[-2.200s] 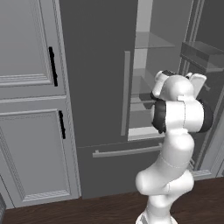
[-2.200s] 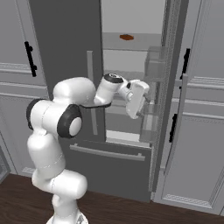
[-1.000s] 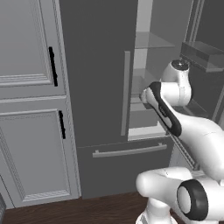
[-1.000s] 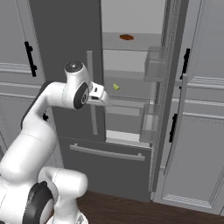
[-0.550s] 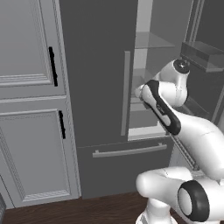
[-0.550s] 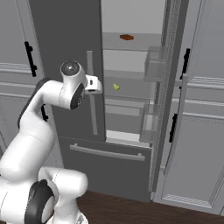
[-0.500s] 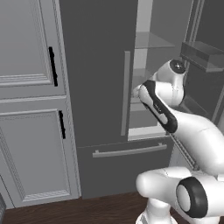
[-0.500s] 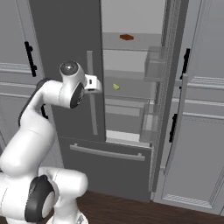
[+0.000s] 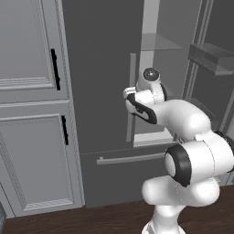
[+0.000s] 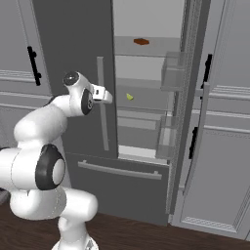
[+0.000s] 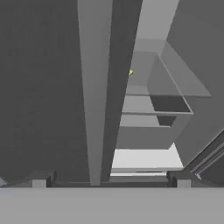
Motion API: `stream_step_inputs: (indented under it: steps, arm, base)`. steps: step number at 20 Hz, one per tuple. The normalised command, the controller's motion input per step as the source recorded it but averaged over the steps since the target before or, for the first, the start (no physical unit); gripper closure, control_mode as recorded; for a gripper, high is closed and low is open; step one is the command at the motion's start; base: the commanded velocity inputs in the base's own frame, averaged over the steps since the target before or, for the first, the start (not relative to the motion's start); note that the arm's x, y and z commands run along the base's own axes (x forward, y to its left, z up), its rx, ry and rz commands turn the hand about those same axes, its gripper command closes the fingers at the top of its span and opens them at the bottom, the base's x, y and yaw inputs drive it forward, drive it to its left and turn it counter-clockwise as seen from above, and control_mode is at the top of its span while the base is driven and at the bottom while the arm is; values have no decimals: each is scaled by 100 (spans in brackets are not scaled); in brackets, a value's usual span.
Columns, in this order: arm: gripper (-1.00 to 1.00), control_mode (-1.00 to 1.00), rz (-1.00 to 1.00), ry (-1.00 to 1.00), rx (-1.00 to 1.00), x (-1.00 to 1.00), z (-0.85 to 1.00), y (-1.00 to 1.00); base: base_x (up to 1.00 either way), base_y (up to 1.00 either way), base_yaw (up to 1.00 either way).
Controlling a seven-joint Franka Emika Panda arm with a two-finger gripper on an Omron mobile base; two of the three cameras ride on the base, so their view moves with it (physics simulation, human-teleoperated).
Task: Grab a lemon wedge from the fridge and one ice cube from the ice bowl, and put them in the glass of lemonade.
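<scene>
Standing at far left: pale panelled cabinets (image 9: 32, 137) with black handles. Hovering before the fridge (image 10: 73, 49) closed left door: gripper (image 10: 105, 93), fingers spread apart, gripping nothing. Sitting on a glass shelf inside: lemon wedge (image 10: 129, 96), tiny, half hiding behind the left door edge in the hand view. Lying above: reddish-brown bar (image 10: 141, 41). Showing below: dark wood floor (image 10: 146, 234).
</scene>
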Motion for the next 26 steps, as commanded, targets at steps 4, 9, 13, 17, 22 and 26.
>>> stream_step_inputs:
  steps: [4,9,13,17,22,26]
  arm:
    - [-100,-100,-11,0,11,42,-14,0]
    - [-100,-100,20,0,20,6,0,0]
    - [-100,-100,7,-2,0,37,-5,0]
    - [-100,-100,2,1,-2,59,-2,0]
    - [-100,-100,0,0,-1,34,-16,0]
    - [-100,-100,0,0,-1,43,-36,3]
  base:
    - [0,0,0]
    - [0,0,0]
    - [0,0,0]
    - [0,0,0]
    - [0,0,0]
    - [0,0,0]
